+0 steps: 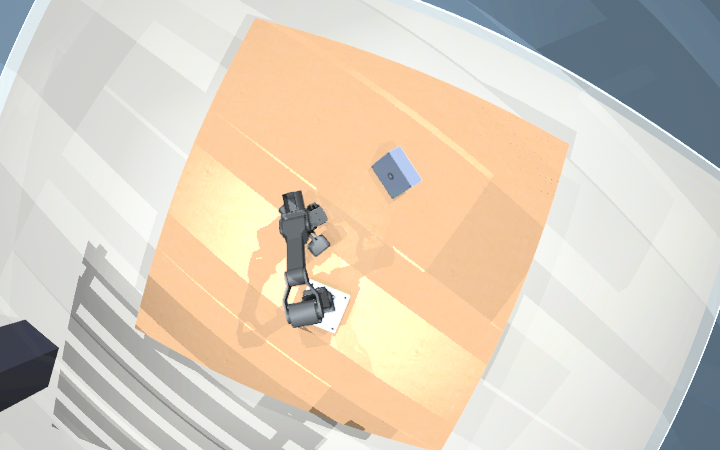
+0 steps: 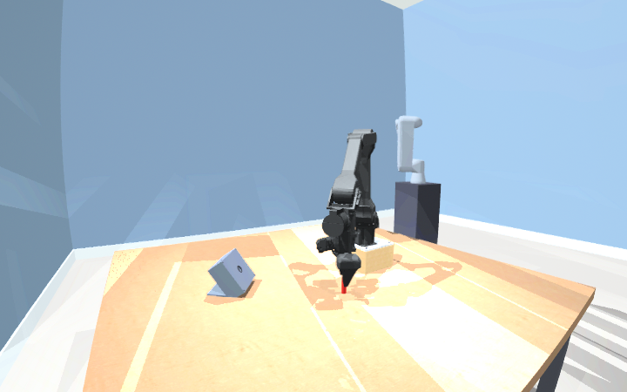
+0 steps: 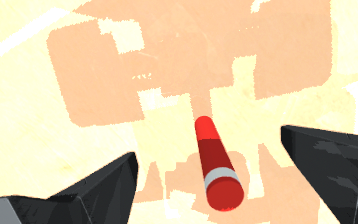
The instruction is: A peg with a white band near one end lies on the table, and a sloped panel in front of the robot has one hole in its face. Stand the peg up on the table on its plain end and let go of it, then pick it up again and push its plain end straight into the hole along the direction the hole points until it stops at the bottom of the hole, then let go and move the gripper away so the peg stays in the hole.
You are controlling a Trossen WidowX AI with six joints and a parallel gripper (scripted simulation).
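Note:
The red peg (image 2: 343, 286) (image 3: 214, 155) stands upright on the table, its white-banded end up; in the exterior view its upper part is hidden behind the gripper. In the top view the peg is hidden under the arm. My gripper (image 3: 209, 141) points down over the peg. It is open, with one finger on each side of the peg in the wrist view and a gap on both sides. The blue-grey sloped panel (image 1: 400, 183) (image 2: 230, 279) stands on the table away from the gripper, and the hole (image 1: 390, 175) (image 2: 239, 268) shows in its face.
The arm's base stands on a light block (image 2: 376, 258) with a white plate (image 1: 342, 305) on the table (image 1: 295, 100) (image 2: 238, 341). A pale second arm (image 2: 406, 145) stands on a dark pedestal (image 2: 417, 209) beyond the table.

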